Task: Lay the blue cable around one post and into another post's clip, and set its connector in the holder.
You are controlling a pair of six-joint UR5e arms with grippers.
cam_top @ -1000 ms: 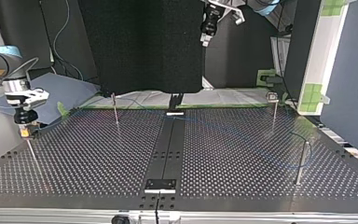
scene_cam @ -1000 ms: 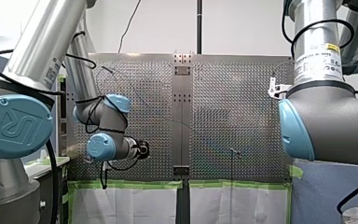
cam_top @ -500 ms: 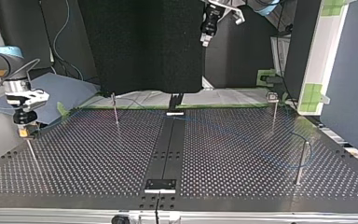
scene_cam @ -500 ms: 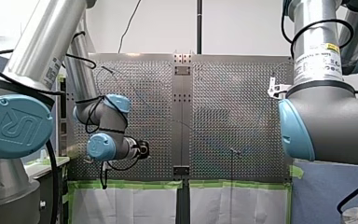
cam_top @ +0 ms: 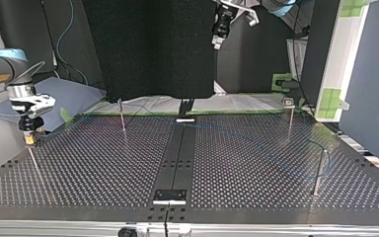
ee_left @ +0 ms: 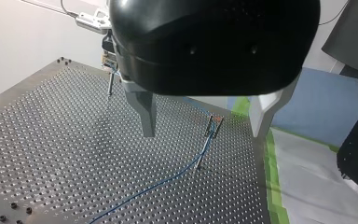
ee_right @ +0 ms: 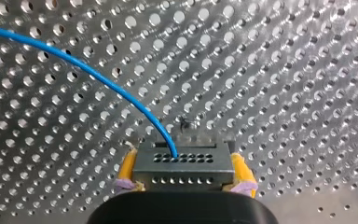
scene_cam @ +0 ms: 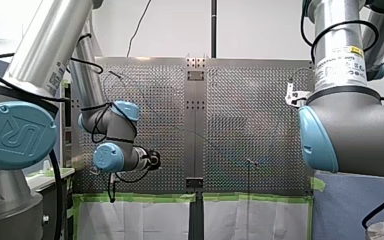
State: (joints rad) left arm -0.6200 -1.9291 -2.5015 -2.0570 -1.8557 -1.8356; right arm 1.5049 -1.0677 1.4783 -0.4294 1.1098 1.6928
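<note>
My right gripper is shut on the metal connector, its yellow pads pressing the block's two sides. The blue cable leaves the connector's face and curves away over the perforated table. At the top view's left, my right gripper holds the connector just above a thin post. From there the blue cable crosses the table and loops round a post at the right. My left gripper hangs open and high over a clip post that the cable passes.
Two more thin posts stand near the table's far edge in the top view. A black centre strip splits the plate. Green tape and white sheet border the table; blue cloth lies beside it.
My right gripper has risen slightly and shifted a little toward the top view's right, with the connector still in it. My left arm has not moved.
</note>
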